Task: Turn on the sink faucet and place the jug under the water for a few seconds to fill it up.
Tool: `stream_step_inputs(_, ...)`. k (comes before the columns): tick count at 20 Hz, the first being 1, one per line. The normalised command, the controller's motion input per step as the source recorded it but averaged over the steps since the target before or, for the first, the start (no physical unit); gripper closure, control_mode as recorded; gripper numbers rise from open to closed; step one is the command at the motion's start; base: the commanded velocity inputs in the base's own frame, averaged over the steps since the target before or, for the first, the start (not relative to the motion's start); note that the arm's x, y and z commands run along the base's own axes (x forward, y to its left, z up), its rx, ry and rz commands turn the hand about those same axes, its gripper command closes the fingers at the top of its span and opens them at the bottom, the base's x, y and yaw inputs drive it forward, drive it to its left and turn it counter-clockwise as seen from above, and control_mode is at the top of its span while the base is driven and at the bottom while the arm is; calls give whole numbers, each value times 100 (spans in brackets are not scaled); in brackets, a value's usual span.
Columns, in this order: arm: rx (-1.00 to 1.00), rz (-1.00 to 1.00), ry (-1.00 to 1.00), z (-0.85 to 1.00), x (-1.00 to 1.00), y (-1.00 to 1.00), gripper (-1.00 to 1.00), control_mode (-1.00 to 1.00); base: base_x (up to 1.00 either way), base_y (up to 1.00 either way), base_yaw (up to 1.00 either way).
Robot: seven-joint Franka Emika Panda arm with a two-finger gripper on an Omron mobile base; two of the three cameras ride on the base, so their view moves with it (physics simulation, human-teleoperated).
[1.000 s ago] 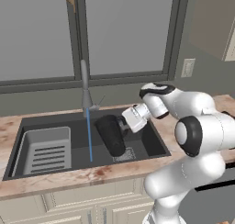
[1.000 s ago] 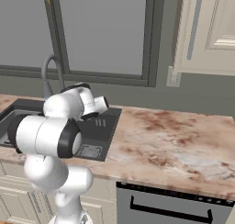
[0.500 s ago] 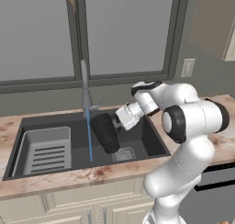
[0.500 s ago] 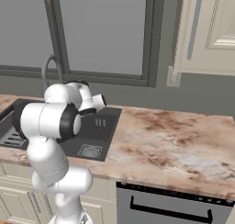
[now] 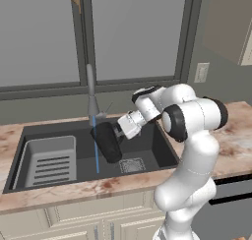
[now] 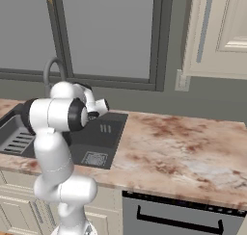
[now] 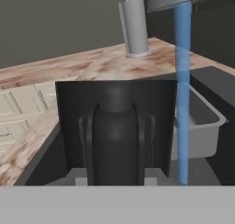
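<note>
jug (image 5: 108, 141): tilted over the sink (image 5: 157, 145), just right of the water (image 5: 95, 145) | tool (image 5: 118, 132): pinching jug | faucet (image 5: 91, 91): running | risk: jug's mouth stays beside the stream, or its tilt spills the fill

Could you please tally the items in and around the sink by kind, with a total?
Faucet: 1
Sink: 1
Jug, held in the gripper: 1
Water stream: 1
Slotted grey rack: 1
Grey cylinder on the counter: 1
Total: 6
</note>
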Motion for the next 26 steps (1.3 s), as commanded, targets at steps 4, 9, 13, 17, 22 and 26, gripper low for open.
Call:
stream_step_inputs(4, 0, 2, 0, -26, 37, 10, 100, -100, 0, 0, 0)
stream_step_inputs(9, 0, 2, 0, -23, 40, 4, 100, -100, 0, 0, 0)
stream_step_inputs(13, 0, 2, -1, -19, 40, 0, 100, -100, 0, 0, 0)
stream_step_inputs(17, 0, 3, -6, -16, 33, 8, 100, -100, 0, 0, 0)
stream_step_inputs(22, 0, 5, -13, -9, 8, 27, 100, -100, 0, 0, 0)
stream_step_inputs(26, 0, 7, -17, -5, 0, 32, 100, -100, 0, 0, 0)
